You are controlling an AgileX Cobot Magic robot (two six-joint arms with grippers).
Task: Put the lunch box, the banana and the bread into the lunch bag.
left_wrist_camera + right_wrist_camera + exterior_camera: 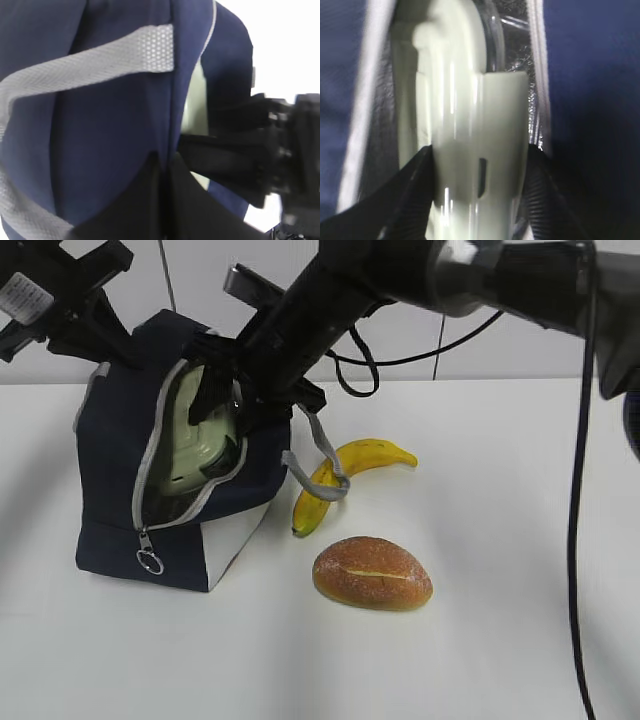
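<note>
A: Starting nearest the exterior camera, the oval golden-brown crusty roll with a pale slit (372,573) is seen lying on the white table (500,640), clear of everything; no risk is attached to it yet.

B: Just behind it, the curved yellow banana (345,475) is crossed by the grey webbing handle (318,455) of the soft navy-blue fabric lunch bag (120,450). Should the bag be dragged, the banana could be pulled along or rolled away.

A: Further back, the small clear lunch box with the pale sage-green clip-on lid (200,440) is held in the zipped opening, clasped on its two sides by the right gripper (480,165), with the jaws set about half apart around it.

B: It appears to be standing on edge, only partly inside. If let go now, it could be caught on the grey zipper edge (160,455) or tipped back out.

A: Farthest off, the left gripper (162,192) is clenched, apparently pinching the bag's fabric. If that pinch slips, the mouth could collapse onto the box.
</note>
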